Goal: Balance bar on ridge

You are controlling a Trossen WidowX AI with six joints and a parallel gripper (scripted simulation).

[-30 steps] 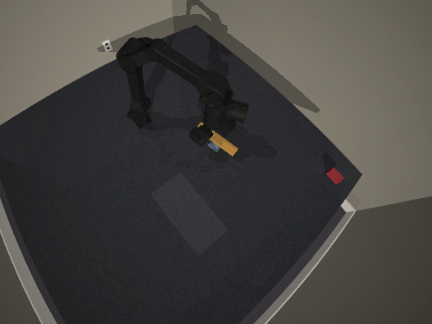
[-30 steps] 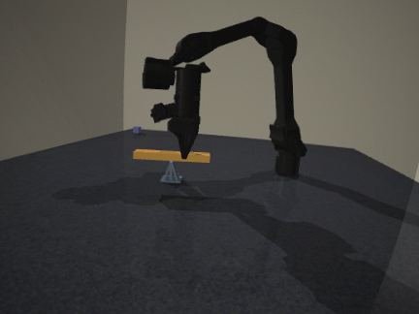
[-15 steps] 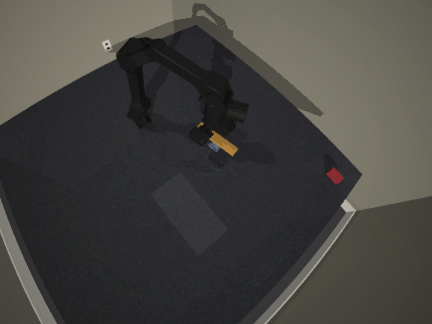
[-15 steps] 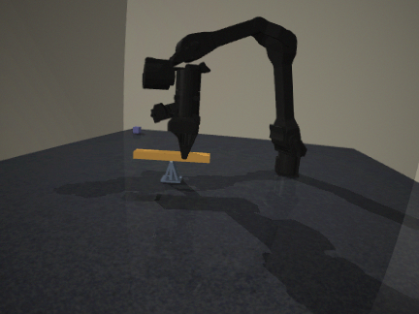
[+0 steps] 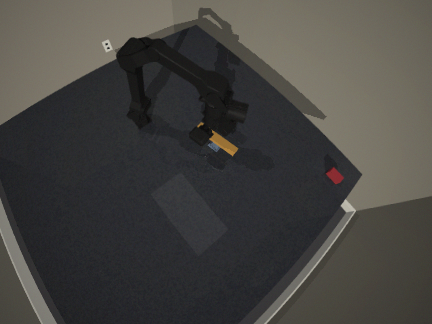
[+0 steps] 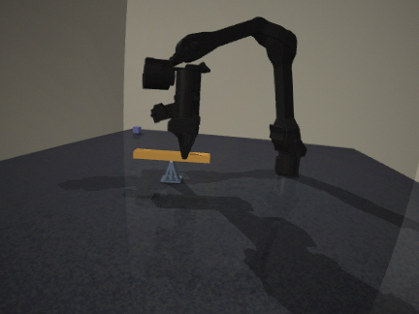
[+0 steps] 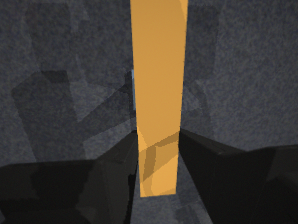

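Observation:
An orange bar (image 5: pixel 225 144) (image 6: pixel 150 154) (image 7: pixel 159 65) lies across the top of the blue-grey ridge (image 5: pixel 214 147) (image 6: pixel 172 175), nearly level, with both ends above the table. In the exterior view the bar's underside is at the ridge's peak; whether they touch is too fine to tell. My gripper (image 6: pixel 184 156) (image 7: pixel 156 134) points down and is shut on the bar, between the ridge and the bar's end nearer the arm's base. In the wrist view the fingers are on both sides of the bar, which hides most of the ridge.
A red block (image 5: pixel 334 175) lies near the table's far right corner in the top view. A small purple-blue cube (image 6: pixel 137 130) shows at the back in the exterior view. A pale grey rectangle (image 5: pixel 190 215) is on the dark table (image 5: pixel 110 225).

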